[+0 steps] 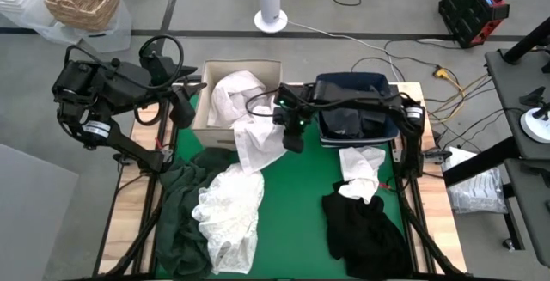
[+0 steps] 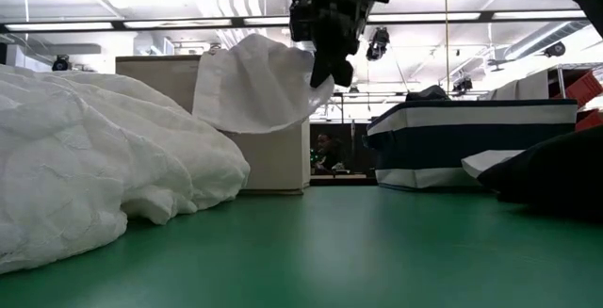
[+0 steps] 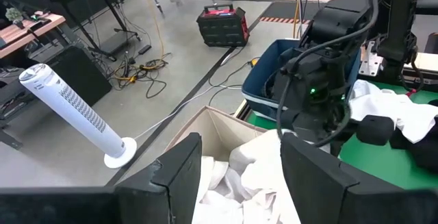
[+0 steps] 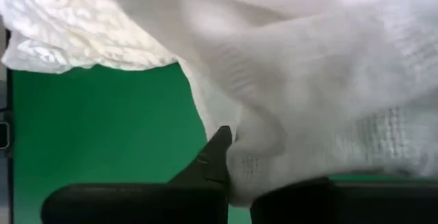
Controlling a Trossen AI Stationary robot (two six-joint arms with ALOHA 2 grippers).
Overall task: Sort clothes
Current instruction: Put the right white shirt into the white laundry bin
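Note:
My right gripper [image 1: 290, 140] reaches over the navy bin [image 1: 357, 82] and is shut on a white garment [image 1: 258, 146] at the near right corner of the beige box [image 1: 199, 107]. More white clothes [image 1: 230, 92] lie in that box, and dark clothes [image 1: 348, 122] lie in the bin. On the table lie a lacy white garment [image 1: 228, 212], a dark green one [image 1: 179, 202], a black one [image 1: 361, 228] and a small white one [image 1: 361, 169]. My left gripper [image 3: 239, 176] waits open at the box's left side. My right gripper holds the white garment by a bunched fold [image 4: 274, 148] at its right end, pinched between the two fingers [image 4: 212, 162]. The fingers come from above and from the table's right. The cloth [image 2: 254, 87] hangs slack, clear of the table, its left part against the box's top edge.
The beige box and navy bin stand side by side along the far edge. Clothes cover the near left and near right of the green mat; bare mat [image 1: 301, 212] shows between them. A white fan [image 1: 271, 6] and cables lie on the floor beyond the table.

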